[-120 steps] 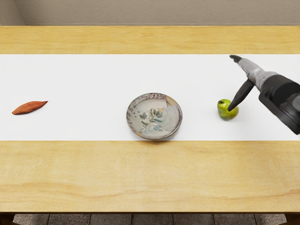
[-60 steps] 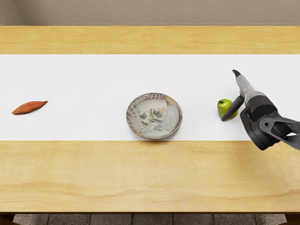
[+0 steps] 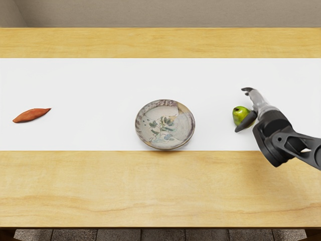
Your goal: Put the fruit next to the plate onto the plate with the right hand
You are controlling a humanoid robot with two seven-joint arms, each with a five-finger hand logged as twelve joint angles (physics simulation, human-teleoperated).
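Overlapping the apple (image 3: pixel 239 114), the right hand (image 3: pixel 257 107) hides any contact.

A cloth (image 3: pixel 100 85) runs left to right across the middle of a table (image 3: pixel 150 191); a plate (image 3: pixel 165 124) lies on the cloth at its centre; a fruit (image 3: pixel 240 115) sits on the cloth right of the plate, apart from it; the right hand (image 3: pixel 260 107) is against the fruit's right side; a sweet potato (image 3: pixel 31 115) lies on the cloth far left.
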